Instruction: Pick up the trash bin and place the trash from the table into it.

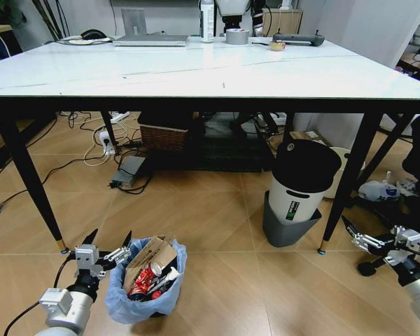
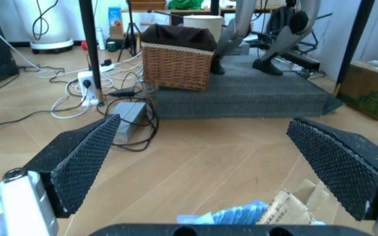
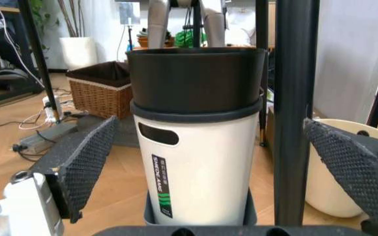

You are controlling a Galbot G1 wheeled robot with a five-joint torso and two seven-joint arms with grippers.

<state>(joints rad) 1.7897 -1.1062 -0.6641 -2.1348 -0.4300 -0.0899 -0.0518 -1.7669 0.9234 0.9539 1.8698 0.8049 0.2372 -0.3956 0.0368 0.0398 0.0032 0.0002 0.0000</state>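
The trash bin, lined with a crinkly light-blue bag, stands on the floor in front of the table. Trash lies inside it: torn brown cardboard and a crushed red drink can. My left gripper hangs open just beside the bin's left rim, nothing between its fingers. In the left wrist view the gripper is spread wide, with the blue bag and cardboard just below it. My right gripper is open, low at the right, near a table leg.
A bigger white cylinder with a black top sits in a grey base under the table, straight ahead of the right gripper. A wicker basket, power strip and cables lie farther under. A laptop and tape roll rest on the tabletop.
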